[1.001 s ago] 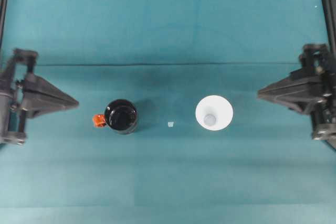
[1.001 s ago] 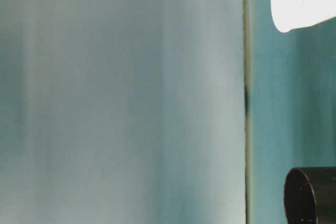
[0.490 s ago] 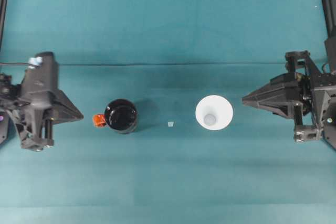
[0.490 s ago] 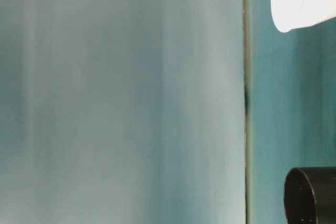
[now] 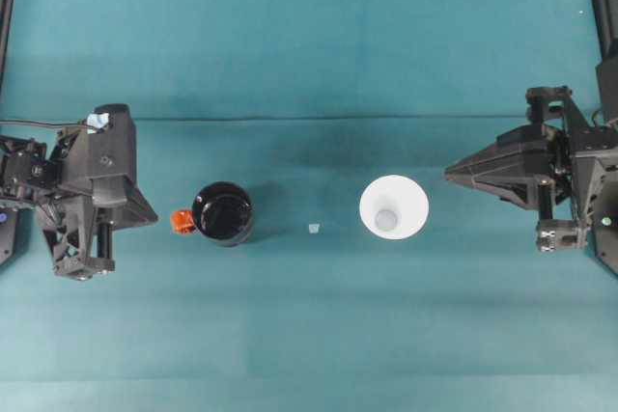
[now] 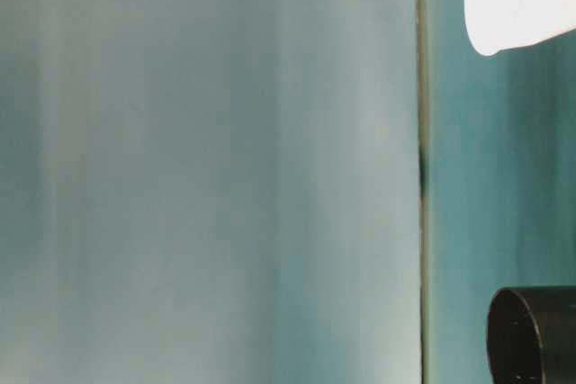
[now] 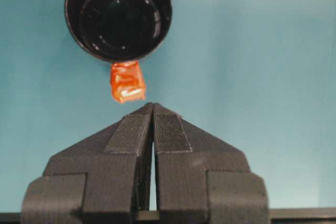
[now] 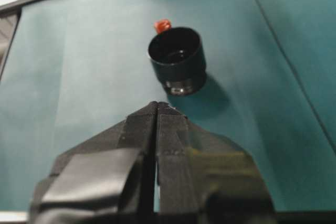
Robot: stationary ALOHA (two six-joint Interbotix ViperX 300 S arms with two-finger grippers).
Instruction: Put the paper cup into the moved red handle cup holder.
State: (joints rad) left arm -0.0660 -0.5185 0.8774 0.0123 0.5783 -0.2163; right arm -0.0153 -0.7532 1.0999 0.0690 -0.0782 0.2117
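White paper cup (image 5: pixel 394 207) sits right of centre frame — nearer the closed, empty right gripper (image 5: pixel 452 174) than the closed left gripper (image 5: pixel 152 216) beside the black holder (image 5: pixel 223 213).

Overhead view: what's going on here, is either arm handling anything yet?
Not yet. The paper cup stands alone on the teal table, with the black red handle cup holder apart from it to its left. The left gripper is shut and empty, just short of the holder's red handle. The right gripper is also shut, near the cup but not touching. A small scrap lies between cup and holder.
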